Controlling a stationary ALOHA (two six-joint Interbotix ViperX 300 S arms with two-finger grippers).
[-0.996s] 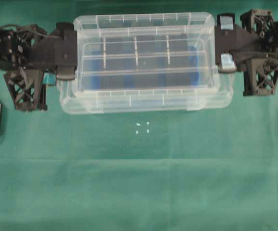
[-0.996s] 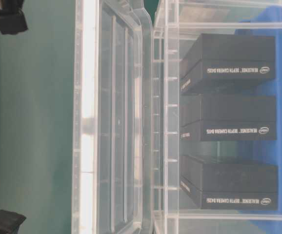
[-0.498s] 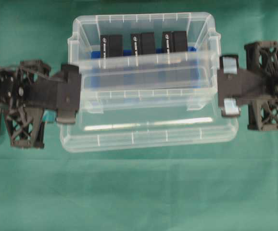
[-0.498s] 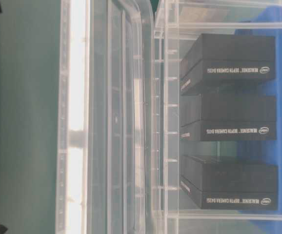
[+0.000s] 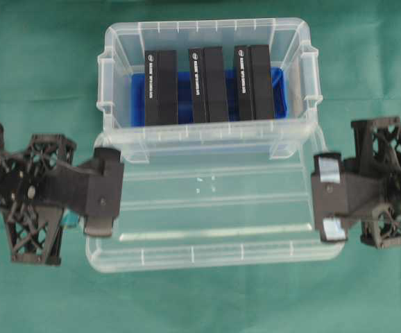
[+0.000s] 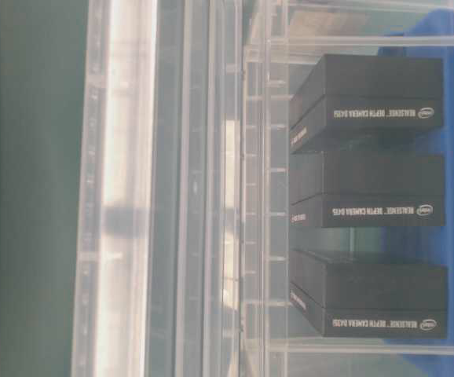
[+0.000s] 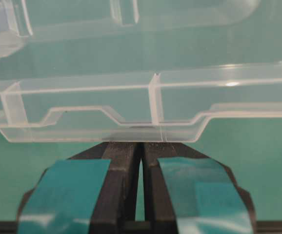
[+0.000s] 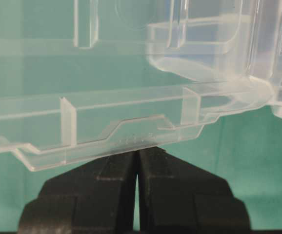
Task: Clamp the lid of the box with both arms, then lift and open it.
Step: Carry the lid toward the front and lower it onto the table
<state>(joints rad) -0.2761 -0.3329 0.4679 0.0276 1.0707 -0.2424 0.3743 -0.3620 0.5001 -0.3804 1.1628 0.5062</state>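
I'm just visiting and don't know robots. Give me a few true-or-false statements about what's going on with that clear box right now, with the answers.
1. The lid sits closed on top of the box. False: it is off the box and held nearer the front edge of the overhead view, leaving the box open.
2. The left gripper and the right gripper each clamp one short end of the lid. True.
3. Three black blocks lie side by side inside the box. True.
4. The liner under the blocks is red. False: it is blue.
5. One gripper is open and away from the lid. False: both wrist views show the jaws pinched shut on the lid's rim.
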